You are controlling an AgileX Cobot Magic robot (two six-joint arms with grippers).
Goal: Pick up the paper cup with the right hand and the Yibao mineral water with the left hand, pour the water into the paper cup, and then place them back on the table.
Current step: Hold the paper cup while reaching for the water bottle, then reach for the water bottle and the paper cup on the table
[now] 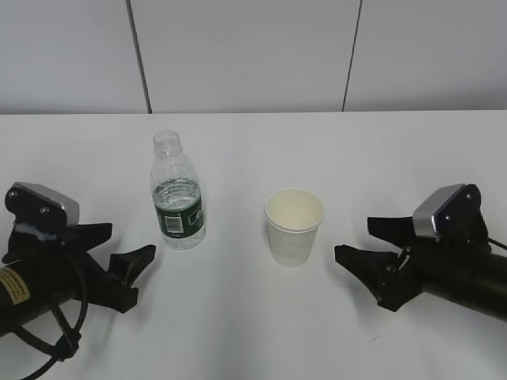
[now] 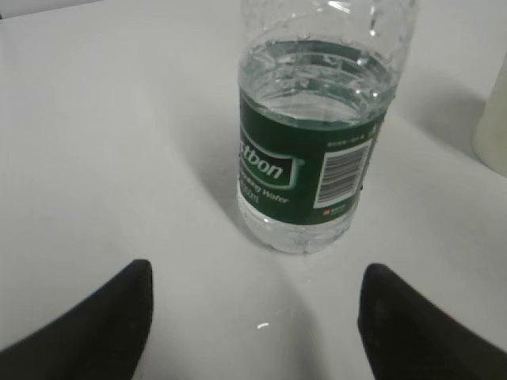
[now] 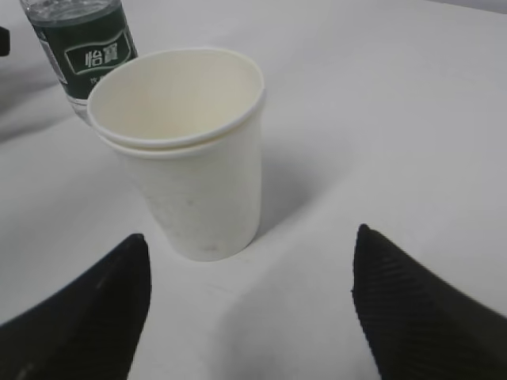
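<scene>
The Yibao mineral water bottle [image 1: 177, 194] stands upright and uncapped on the white table [image 1: 238, 324], left of centre. It shows close in the left wrist view [image 2: 313, 150] and at the top left of the right wrist view [image 3: 83, 43]. The paper cup [image 1: 294, 226] stands upright and empty to its right; it shows close in the right wrist view [image 3: 186, 150] and at the right edge of the left wrist view [image 2: 493, 127]. My left hand [image 1: 131, 244] is open, just short of the bottle [image 2: 255, 269]. My right hand [image 1: 352, 239] is open, just short of the cup [image 3: 249, 241].
A grey panelled wall [image 1: 253, 55] rises behind the table's far edge. A small white mark [image 2: 262, 324] lies on the table between the left fingers.
</scene>
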